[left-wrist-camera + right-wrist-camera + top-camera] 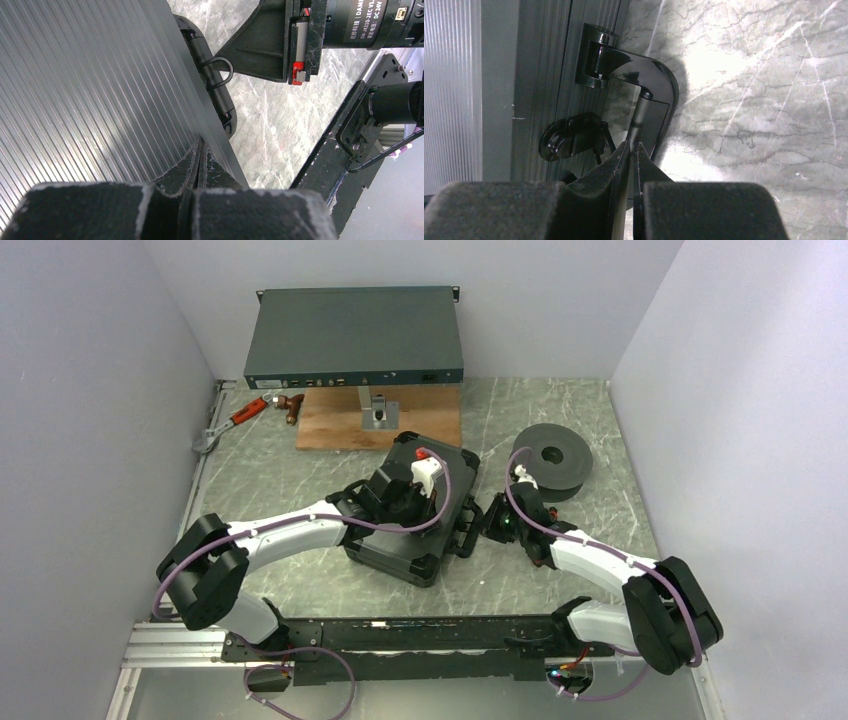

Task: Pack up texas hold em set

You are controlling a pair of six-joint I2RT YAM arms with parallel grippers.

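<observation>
At the middle of the desk (290, 475) lies the closed black case (392, 558), the left gripper (198, 150) fully closed and empty at its ribbed lid. Beside the case's right edge, the right gripper (631, 148) is nearly closed near a latch (574, 140); whether it pinches anything I cannot tell.

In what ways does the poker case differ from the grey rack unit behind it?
The case lies flat on the table; the rack unit is raised on a metal stand. The case is smaller and ribbed; the rack unit is bigger and smooth-topped. Both are flat rectangular boxes.
</observation>
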